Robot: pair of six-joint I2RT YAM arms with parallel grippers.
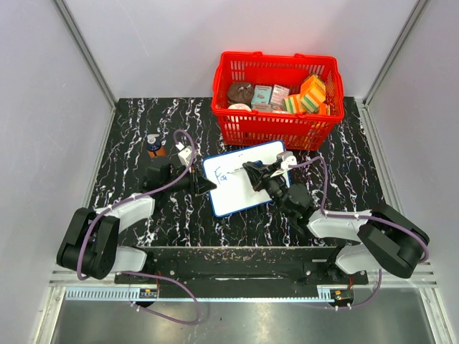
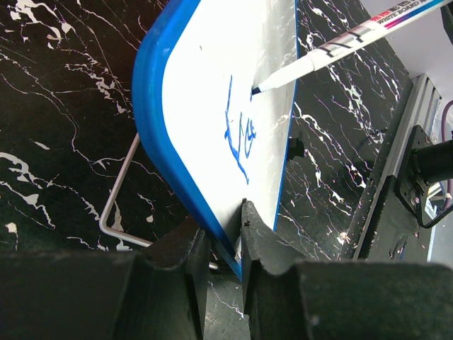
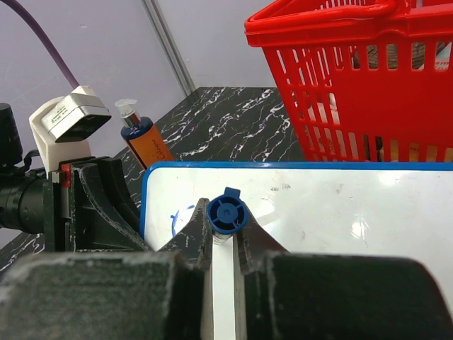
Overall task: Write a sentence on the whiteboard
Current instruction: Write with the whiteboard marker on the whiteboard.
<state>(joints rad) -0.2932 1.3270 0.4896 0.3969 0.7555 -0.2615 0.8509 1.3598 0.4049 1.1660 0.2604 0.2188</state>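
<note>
- White inside a thin blue frame with rounded corners, the flat rectangular whiteboard (image 1: 242, 192) sits on the black marbled table (image 1: 136, 122). It lies between the two grippers, just in front of the red plastic basket (image 1: 276, 130).
- Blue handwritten strokes, the start of the sentence (image 2: 241, 134), sit near the board's left end; only a letter or two is formed.
- Pinched on the board's blue left edge, the left gripper (image 2: 225, 230) has one finger on each face.
- Reaching over the board from the right, the right gripper (image 3: 225, 237) is clamped tight around a white whiteboard marker (image 2: 340, 46) with a blue end cap.
- In the left wrist view, the marker's dark tip touches the white surface just beside the blue strokes.
- Beyond the left gripper, an orange bottle (image 1: 155, 147) stands upright on the table, apart from the board.
</note>
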